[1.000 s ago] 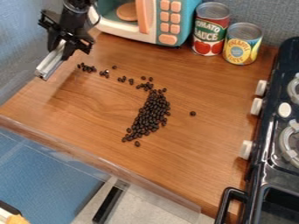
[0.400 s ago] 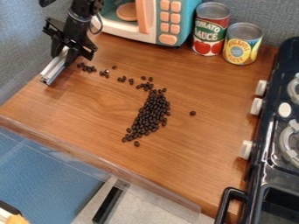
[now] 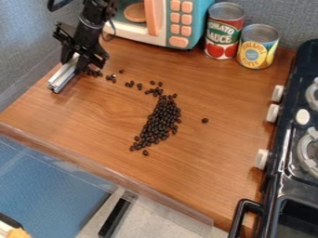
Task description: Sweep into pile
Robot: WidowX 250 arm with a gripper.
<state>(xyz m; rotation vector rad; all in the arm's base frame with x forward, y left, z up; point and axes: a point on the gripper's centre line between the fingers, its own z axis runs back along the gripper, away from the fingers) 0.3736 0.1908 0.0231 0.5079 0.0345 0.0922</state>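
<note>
Over at the far left the gripper (image 3: 74,60), its fingers closed on a pale bar (image 3: 62,75), seems to be lining up a sweep, needing to push the straggling beans (image 3: 110,78) rightward into the central heap (image 3: 162,119).

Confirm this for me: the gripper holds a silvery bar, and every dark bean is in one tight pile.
Not every bean: the camera view shows a main pile, loose beans trailing off toward the gripper, and one stray beyond. The gripper does hold a silvery bar.
</note>
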